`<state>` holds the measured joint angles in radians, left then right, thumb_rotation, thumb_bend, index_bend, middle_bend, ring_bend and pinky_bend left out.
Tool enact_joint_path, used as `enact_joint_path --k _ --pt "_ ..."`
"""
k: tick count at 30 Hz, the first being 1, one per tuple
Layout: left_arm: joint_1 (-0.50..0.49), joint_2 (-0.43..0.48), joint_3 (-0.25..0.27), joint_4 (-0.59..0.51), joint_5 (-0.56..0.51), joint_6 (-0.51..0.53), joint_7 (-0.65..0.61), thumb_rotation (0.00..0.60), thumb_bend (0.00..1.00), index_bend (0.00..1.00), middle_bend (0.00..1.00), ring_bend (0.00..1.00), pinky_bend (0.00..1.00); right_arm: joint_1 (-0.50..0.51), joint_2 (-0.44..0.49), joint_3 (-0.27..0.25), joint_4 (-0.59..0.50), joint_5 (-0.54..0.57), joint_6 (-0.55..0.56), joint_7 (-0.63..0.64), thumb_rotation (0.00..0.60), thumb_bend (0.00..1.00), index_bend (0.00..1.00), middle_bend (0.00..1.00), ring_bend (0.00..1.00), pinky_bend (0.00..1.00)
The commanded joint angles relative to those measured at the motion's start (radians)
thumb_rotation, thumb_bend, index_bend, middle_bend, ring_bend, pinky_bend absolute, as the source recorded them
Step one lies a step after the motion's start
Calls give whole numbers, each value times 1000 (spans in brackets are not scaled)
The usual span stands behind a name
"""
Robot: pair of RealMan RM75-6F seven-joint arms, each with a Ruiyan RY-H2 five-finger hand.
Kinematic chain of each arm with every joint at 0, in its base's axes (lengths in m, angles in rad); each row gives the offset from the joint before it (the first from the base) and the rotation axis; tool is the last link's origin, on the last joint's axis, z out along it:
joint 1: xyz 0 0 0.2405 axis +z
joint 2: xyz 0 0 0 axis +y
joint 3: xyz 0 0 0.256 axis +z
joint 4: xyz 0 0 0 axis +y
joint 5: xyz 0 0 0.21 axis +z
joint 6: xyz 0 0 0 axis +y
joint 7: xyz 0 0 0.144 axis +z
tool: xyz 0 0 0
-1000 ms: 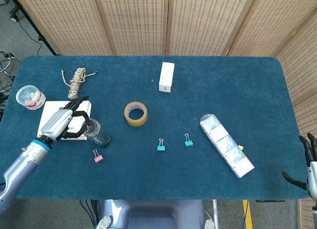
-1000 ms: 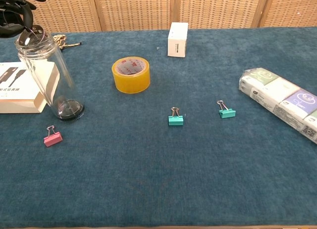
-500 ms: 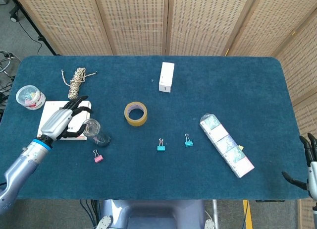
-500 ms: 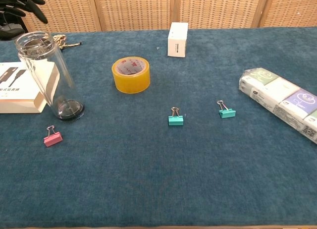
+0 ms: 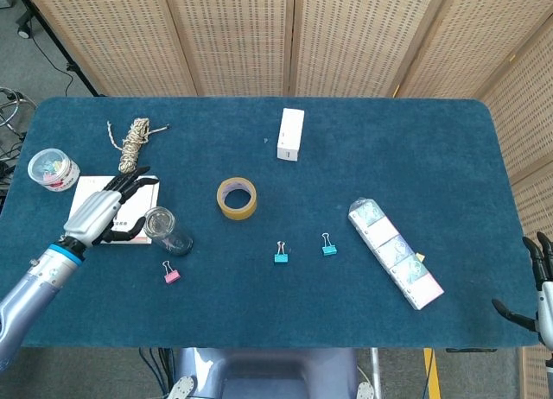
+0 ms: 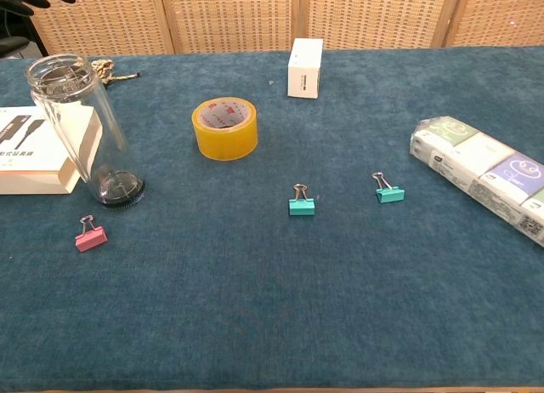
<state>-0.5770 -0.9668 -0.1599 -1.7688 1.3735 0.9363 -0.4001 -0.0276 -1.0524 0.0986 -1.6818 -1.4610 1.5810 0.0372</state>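
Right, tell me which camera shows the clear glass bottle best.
The chest view: the clear glass bottle stands side-on there, showing its open rim, full wall and dark base, in front of the white box. The head view looks down on it, so mostly the round mouth shows, just beside the left hand.

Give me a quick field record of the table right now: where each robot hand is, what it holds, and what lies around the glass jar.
left robot hand: open, beside the glass jar, holding nothing, over the white box
right robot hand: at the table's right edge, fingers apart, holding nothing
glass jar: upright on the blue table, open at the top
near the jar: pink clip, tape roll
middle: two teal clips
right: tissue packs
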Motion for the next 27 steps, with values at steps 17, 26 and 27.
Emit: enact_joint_path --k 17,26,27 --pt "214 123 115 -54 128 269 161 600 446 168 0 0 0 -3 1 -3 -3 -10 8 0 600 0 0 0 0 0" --pt "372 11 157 58 123 476 230 600 446 152 0 0 0 -7 1 -7 -8 -18 15 -5 600 0 0 0 0 0" --pt "384 -4 159 71 119 490 231 600 446 152 0 0 0 -7 1 -7 -8 -19 15 -5 600 0 0 0 0 0"
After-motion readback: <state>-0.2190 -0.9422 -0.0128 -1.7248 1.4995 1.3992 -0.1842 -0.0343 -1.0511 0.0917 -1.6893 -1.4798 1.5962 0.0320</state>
